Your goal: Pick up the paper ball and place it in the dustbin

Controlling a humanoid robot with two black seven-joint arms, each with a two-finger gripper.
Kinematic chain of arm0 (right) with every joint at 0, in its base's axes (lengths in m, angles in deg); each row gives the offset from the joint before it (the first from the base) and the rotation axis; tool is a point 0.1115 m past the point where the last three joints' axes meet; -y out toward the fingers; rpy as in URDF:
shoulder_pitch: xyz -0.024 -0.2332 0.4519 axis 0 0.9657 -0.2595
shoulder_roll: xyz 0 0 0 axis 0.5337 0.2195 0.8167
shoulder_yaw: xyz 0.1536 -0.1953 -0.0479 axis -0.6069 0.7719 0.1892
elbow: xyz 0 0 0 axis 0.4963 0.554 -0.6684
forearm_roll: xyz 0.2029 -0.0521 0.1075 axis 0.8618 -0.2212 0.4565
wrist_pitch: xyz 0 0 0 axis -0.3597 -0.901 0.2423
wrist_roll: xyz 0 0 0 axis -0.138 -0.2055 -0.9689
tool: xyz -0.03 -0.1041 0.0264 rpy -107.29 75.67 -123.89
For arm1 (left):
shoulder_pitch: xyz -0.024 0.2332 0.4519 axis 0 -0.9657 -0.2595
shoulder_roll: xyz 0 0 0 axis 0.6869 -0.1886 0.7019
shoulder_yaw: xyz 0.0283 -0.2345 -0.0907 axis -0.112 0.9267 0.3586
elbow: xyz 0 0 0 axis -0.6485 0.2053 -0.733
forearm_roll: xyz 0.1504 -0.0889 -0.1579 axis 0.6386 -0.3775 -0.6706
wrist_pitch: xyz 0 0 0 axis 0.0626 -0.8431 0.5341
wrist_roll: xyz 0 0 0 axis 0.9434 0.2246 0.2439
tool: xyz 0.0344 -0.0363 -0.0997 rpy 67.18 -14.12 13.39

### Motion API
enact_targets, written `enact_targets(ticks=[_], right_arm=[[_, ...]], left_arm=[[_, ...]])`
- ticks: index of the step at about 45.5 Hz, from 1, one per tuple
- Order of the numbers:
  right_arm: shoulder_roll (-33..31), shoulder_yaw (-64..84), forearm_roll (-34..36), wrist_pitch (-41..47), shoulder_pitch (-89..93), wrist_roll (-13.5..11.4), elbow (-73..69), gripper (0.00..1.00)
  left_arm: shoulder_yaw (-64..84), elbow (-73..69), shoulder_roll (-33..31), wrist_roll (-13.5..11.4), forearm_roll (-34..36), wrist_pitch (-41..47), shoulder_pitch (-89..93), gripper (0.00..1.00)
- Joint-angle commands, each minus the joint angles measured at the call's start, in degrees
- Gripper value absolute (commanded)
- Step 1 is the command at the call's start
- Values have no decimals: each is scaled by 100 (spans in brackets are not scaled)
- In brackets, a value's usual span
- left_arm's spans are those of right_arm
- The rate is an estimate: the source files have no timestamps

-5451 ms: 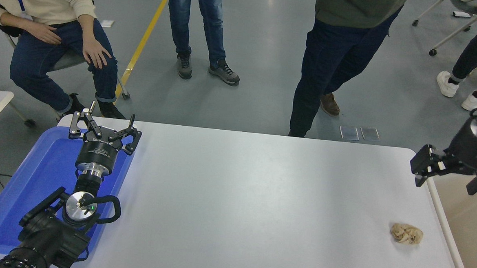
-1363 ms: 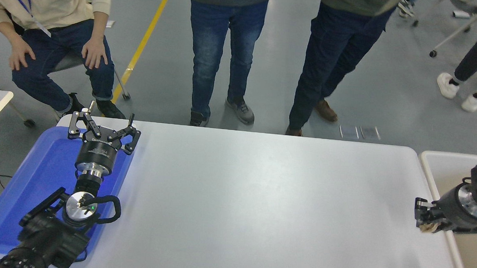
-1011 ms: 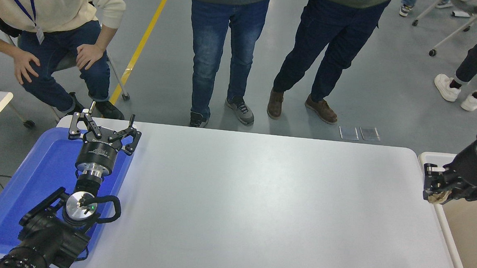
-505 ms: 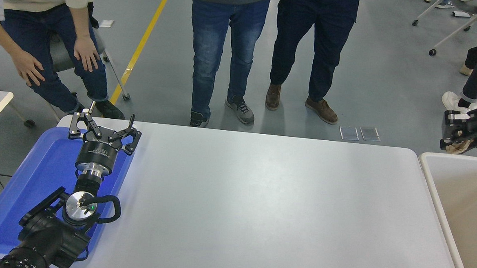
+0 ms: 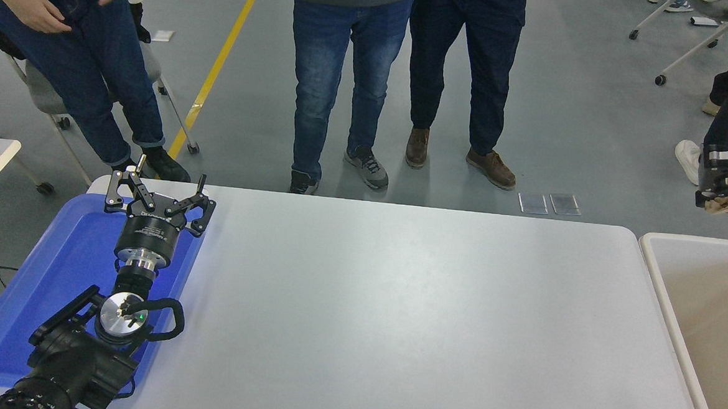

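Observation:
At the picture's right edge my right gripper (image 5: 721, 186) hangs high, beyond the far rim of the dustbin (image 5: 659, 279), shut on the tan paper ball (image 5: 727, 203). Only a lump of the ball shows under the fingers. The dustbin is a cream bin beside the table's right end, partly cut off by the frame. My left gripper (image 5: 156, 193) is parked open over the blue tray (image 5: 55, 275) at the lower left.
The white table (image 5: 396, 306) spans the middle. Several people stand along the far side, two at the table's far edge near the middle, one at the far left, one at the far right behind my right gripper.
My right gripper has picked up the paper ball from the table's right end and carried it high past the bin's far rim. The person at far left stood up.

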Motion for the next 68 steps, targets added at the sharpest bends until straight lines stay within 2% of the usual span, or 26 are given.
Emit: enact_targets(ticks=[1, 27, 42, 51, 61, 68], right_arm=[[-327, 479, -20, 2, -23, -6, 121, 0], [-1813, 910, -715, 2, 152, 3, 754, 0], [-2007, 664, -671, 2, 882, 3, 1342, 0], [-2138, -706, -600, 2, 2251, 3, 2186, 0], [-2059, -2744, -600, 2, 4308, 3, 3030, 0], [-1875, -3598, -600, 2, 5293, 3, 3575, 0]], left_arm=[[1, 0, -6, -7, 0, -1, 0, 100], [1, 0, 2, -7, 0, 8, 0, 100], [1, 0, 2, -7, 0, 8, 0, 100], [1, 0, 2, -7, -9, 8, 0, 100], [1, 0, 2, -7, -9, 8, 0, 100], [1, -9, 2, -16, -9, 8, 0, 100]])
